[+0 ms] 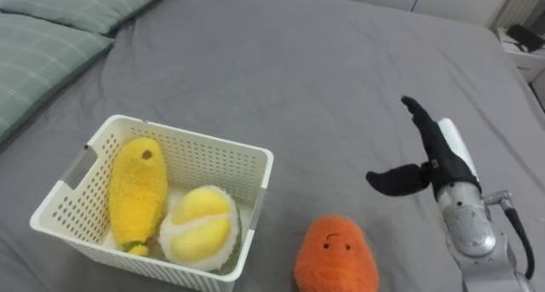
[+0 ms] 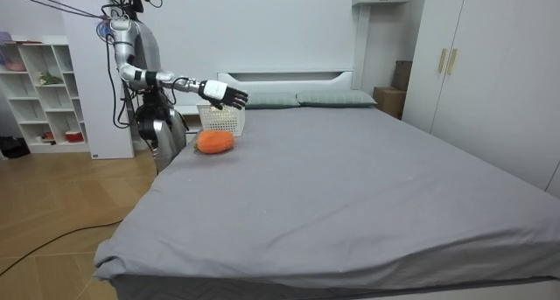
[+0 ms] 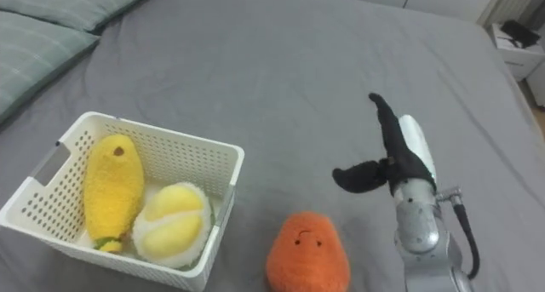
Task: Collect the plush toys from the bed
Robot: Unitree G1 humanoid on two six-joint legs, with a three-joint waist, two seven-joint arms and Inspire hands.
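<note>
An orange plush toy (image 1: 336,256) with a small face lies on the grey bed (image 1: 324,79) at the near edge, just right of a white slatted basket (image 1: 255,186). Inside the basket lie a long yellow plush toy (image 1: 136,190) and a round pale-yellow plush toy (image 1: 201,226). My right hand (image 1: 423,156) hovers open above the bed, up and to the right of the orange toy, fingers straight and thumb spread, holding nothing. In the room view I stand at the bedside with the right hand (image 2: 225,94) stretched over the orange toy (image 2: 214,141) and the basket (image 2: 220,119).
Two green pillows (image 1: 51,37) lie at the far left of the bed. A white nightstand (image 1: 526,47) stands beyond the far right corner. White shelves (image 2: 44,90) stand behind me and a wardrobe (image 2: 490,73) at the room view's right.
</note>
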